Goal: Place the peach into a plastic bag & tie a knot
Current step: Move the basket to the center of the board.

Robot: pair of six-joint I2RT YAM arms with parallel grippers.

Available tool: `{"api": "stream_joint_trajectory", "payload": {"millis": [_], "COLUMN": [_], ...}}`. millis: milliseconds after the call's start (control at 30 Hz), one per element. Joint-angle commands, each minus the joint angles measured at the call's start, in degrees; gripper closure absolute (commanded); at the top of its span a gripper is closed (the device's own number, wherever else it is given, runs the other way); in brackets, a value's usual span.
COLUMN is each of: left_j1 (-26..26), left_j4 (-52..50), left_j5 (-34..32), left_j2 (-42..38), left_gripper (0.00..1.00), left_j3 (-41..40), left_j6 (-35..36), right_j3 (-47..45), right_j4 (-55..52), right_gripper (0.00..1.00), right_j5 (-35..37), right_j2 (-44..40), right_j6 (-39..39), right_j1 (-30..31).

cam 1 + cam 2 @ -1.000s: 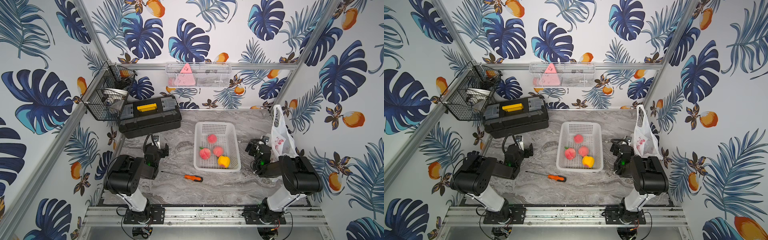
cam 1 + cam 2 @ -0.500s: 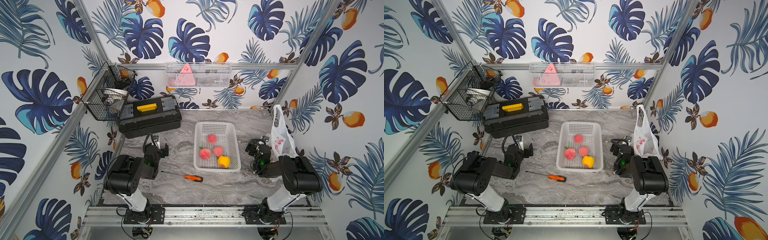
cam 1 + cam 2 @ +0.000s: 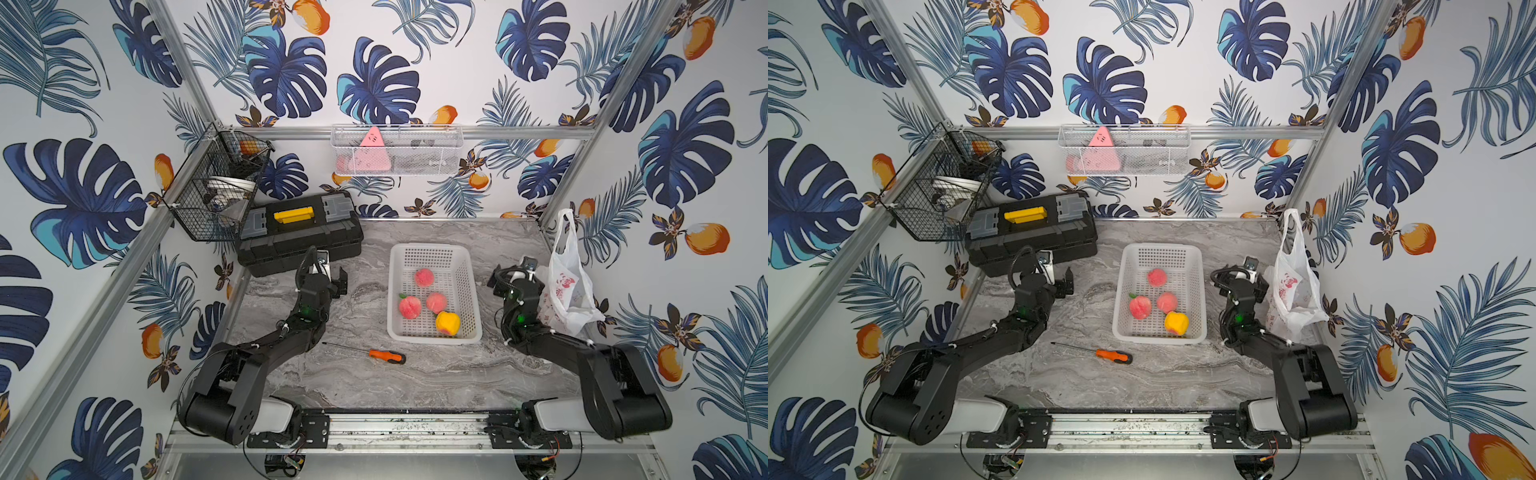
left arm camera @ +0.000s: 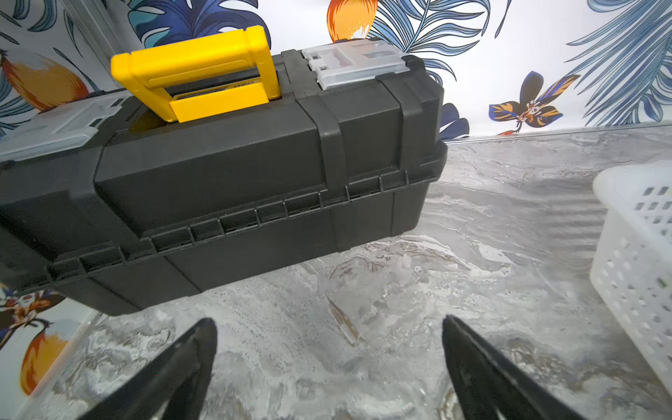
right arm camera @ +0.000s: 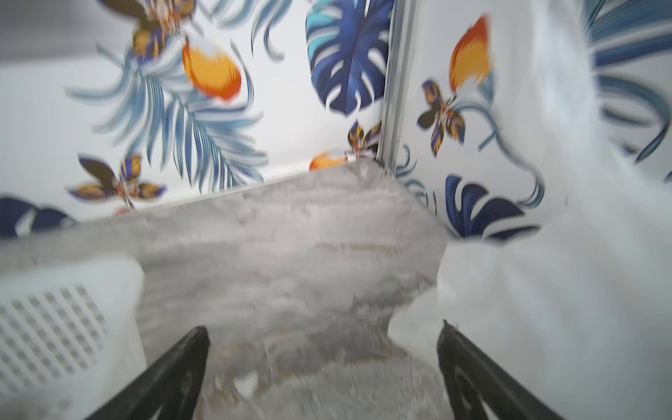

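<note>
Three pink peaches lie in a white perforated basket mid-table in both top views, with a yellow-orange fruit beside them. The plastic bag slumps against the right wall, one handle loop standing up loose. No knot is in view. My right gripper is open just left of the bag. In the right wrist view the bag touches one finger's side, with bare table between the open gripper's fingers. My left gripper is open and empty in front of the toolbox. The left wrist view shows only table between the gripper's fingers.
A black toolbox with a yellow handle sits at the back left. An orange-handled screwdriver lies in front of the basket. A black wire basket hangs on the left wall. A white mesh shelf hangs on the back wall.
</note>
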Motion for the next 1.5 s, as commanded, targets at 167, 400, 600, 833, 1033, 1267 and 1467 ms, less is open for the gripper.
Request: {"api": "stream_joint_trajectory", "payload": {"millis": [167, 400, 600, 833, 1033, 1267, 1467], "left_j1": [-6.53, -5.46, -11.47, -16.93, -17.08, -17.07, -17.06], "left_j4": [-28.30, -45.24, -52.23, -53.81, -54.18, -56.24, -57.92], "left_j5": [3.94, 16.61, 17.73, 19.29, 21.25, 21.15, 20.29], "left_j2": [-4.29, -4.30, -4.11, -0.35, 1.04, 1.14, 0.35], "left_gripper": [0.01, 0.14, 0.18, 0.20, 0.22, 0.26, 0.27], "left_j3": [19.34, 28.81, 28.46, 29.39, 30.10, 31.20, 32.22], "left_j6": [-18.24, -19.64, -18.93, -20.76, -21.67, -22.05, -22.19], "right_j3": [33.98, 32.88, 36.09, 28.63, 26.23, 28.77, 35.75], "right_j4": [-66.41, -75.04, -91.07, -86.73, -79.72, -69.54, -64.07], "right_gripper": [0.01, 0.07, 0.04, 0.13, 0.33, 0.59, 0.62], "right_j5": [-14.73, -25.59, -33.85, -38.24, -42.29, -47.31, -45.82], "right_j2": [0.99, -6.07, -0.51, 2.93, 9.12, 15.47, 24.47], "right_j6": [23.92, 27.76, 23.84, 25.46, 27.73, 34.69, 39.73], "right_j1": [0.20, 1.24, 2.39, 4.55, 6.23, 9.63, 15.23]}}
